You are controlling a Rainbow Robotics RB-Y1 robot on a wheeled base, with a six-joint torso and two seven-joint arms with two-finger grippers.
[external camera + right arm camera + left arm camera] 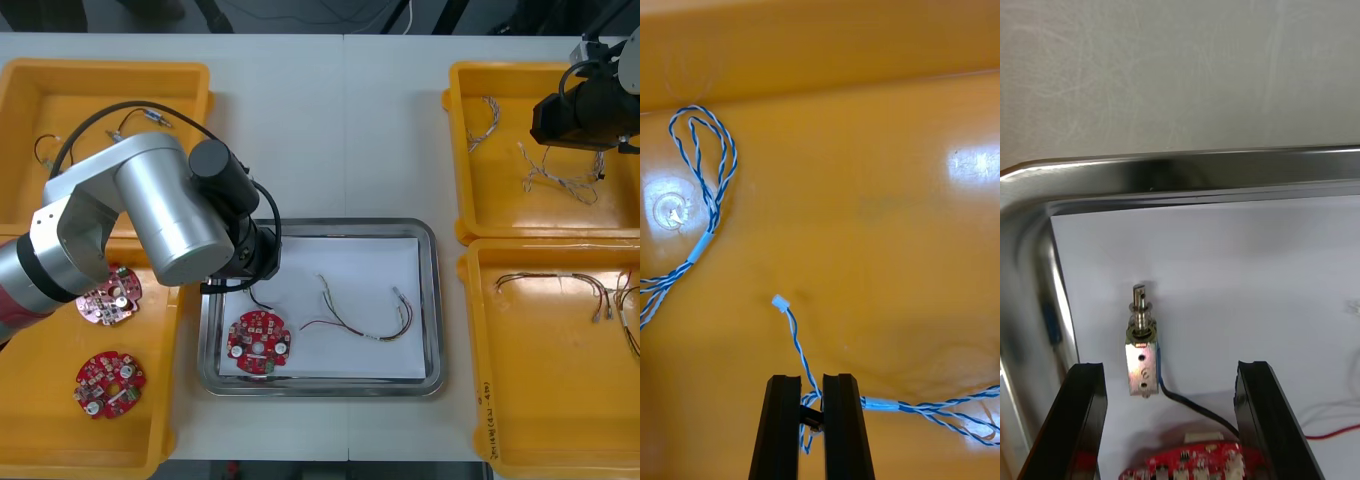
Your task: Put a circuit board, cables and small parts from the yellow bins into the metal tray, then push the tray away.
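A twisted blue and white cable [795,334] is pinched between the fingers [841,420] of the right gripper [812,379], its white plug just past their tips, over the yellow bin [865,187]. Between the spread fingers [1259,420] of the left gripper [1171,366], touching neither, a small metal part [1142,352] lies on the white inside of the metal tray [1187,169]. A red circuit board [1187,459] lies nearer their base.

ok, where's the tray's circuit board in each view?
Front view: circuit board lower left in the metal tray.
Left wrist view: its red edge between the fingers of the open left pincer, beside a small metal part.
Right wrist view: faces a yellow bin; right pincer shut on a blue and white cable.
Shared landmark: the tray's rim.
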